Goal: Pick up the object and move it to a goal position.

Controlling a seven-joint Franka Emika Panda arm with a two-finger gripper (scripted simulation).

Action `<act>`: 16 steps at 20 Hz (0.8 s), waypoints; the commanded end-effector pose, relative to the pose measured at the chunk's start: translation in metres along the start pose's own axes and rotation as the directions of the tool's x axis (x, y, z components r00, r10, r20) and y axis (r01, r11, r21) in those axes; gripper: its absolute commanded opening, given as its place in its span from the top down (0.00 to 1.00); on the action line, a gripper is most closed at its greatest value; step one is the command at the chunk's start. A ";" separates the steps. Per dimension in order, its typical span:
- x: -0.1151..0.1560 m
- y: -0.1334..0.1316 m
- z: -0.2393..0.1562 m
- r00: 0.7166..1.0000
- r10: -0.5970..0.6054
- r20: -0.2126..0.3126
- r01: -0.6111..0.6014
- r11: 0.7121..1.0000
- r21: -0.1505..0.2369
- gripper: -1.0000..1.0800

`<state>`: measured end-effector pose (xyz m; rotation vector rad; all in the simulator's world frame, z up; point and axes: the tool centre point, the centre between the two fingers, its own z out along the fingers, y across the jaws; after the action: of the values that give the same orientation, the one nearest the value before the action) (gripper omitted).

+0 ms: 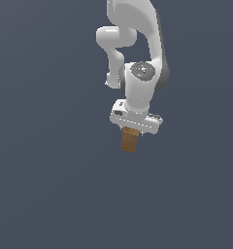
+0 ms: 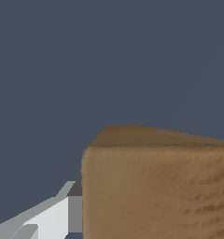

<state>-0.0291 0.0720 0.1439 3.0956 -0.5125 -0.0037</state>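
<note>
The white gripper [image 1: 133, 130] is clamped on the object [image 1: 129, 139], a brown wood-grained block that hangs below it, slightly tilted. In the wrist view the block [image 2: 156, 186] fills the lower right of the frame, one finger [image 2: 53, 217] pressed against its side. Plain dark grey background [image 1: 41, 170] all around.

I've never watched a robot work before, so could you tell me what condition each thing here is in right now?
Wooden block: roughly upright, slightly tilted, its top tucked under the white gripper; whether it rests on anything cannot be told.
Gripper: pointing down over the block; one finger lies against the block's side, so it looks closed on it.
Robot arm: bent, reaching down from above.
</note>
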 end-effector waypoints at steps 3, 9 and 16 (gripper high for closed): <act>-0.006 -0.035 -0.003 1.000 -0.010 -0.002 0.010 1.000 0.004 1.00; -0.010 -0.083 -0.007 1.000 -0.010 -0.002 0.010 1.000 0.005 1.00; -0.011 -0.109 -0.010 1.000 -0.010 -0.002 0.010 1.000 0.005 1.00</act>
<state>-0.0084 0.1752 0.1477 3.0992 -0.4948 -0.0141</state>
